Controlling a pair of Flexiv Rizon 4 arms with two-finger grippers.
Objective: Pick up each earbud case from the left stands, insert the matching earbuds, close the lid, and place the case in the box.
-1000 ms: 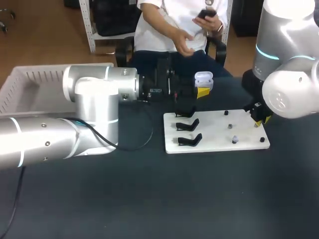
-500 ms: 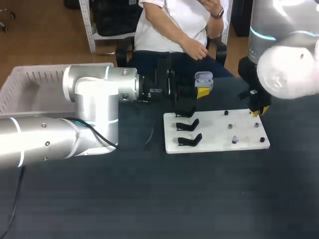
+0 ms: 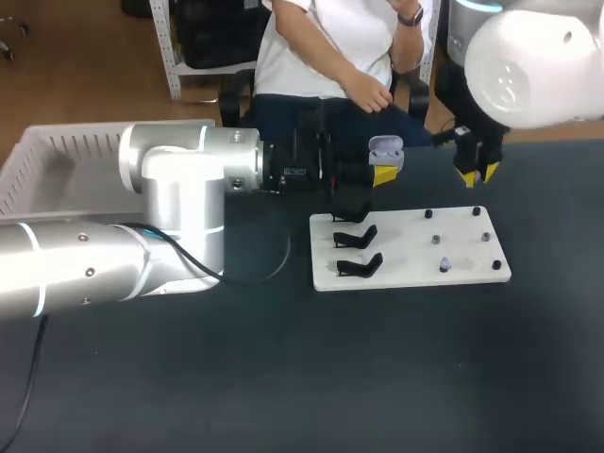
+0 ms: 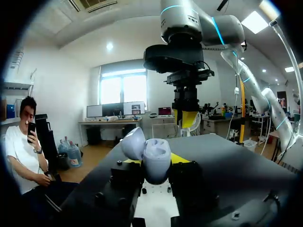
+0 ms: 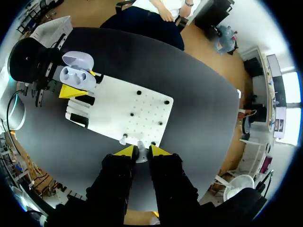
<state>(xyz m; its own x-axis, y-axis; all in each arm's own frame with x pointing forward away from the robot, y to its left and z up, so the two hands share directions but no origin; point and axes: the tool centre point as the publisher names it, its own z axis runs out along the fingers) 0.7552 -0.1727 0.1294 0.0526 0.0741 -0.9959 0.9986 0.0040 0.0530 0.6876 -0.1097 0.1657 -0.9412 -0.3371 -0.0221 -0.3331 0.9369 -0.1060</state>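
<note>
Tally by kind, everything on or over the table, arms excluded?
board: 1
black stands: 3
pegs: 6
earbud case, open: 1
earbud, held: 1
earbud, on the board: 1
box: 1
Total: 14

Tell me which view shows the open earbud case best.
Right wrist view: it looks down into the earbud case, lid up, both wells visible. Left wrist view shows it close but side-on; head view, small.
</note>
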